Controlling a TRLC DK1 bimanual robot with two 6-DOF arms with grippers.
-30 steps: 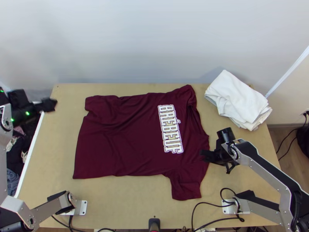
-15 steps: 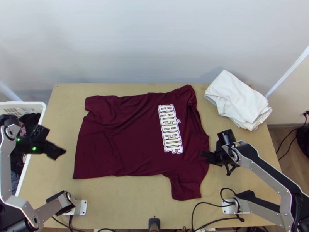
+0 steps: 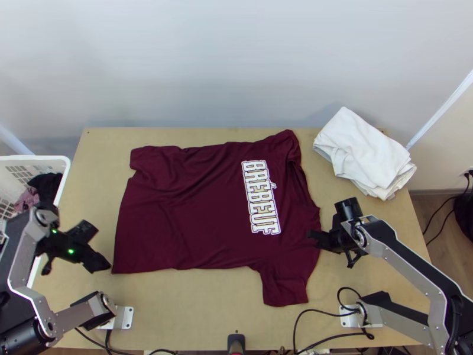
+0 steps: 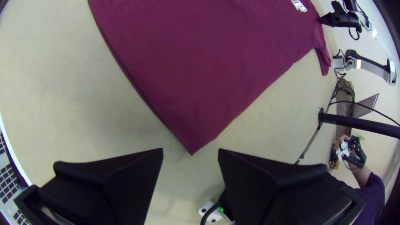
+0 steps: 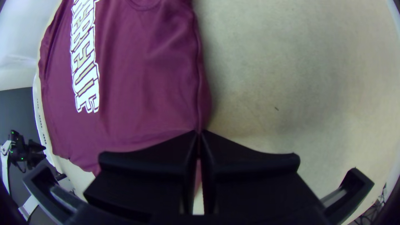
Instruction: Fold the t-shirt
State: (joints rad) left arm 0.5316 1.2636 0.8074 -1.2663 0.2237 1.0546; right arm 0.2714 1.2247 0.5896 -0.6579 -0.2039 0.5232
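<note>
Your left gripper (image 4: 191, 153) stands wide and empty at the near hem corner of the t-shirt (image 3: 189, 219); your right gripper (image 5: 199, 133) is closed on the shoulder edge, between collar and near sleeve. In the last second you have swung the left one in from above the basket (image 3: 35, 158), toward you and down beside that corner, while the right one and the t-shirt have kept their places. To me that means you are setting up a two-handed hold along the near side, probably for the first fold; a pinch there should come next, and a shallow one could slip off the thin cloth.

Behind everything you have the pale wall (image 3: 236, 71), then the wooden table (image 3: 195, 307). Across its middle the t-shirt lies spread, lightly wrinkled, its white lettering (image 3: 260, 198) up, hem to the left. The basket, with dark clothes inside, stands off the left edge; a heap of white cloth (image 3: 360, 154) sits at the far right corner.
</note>
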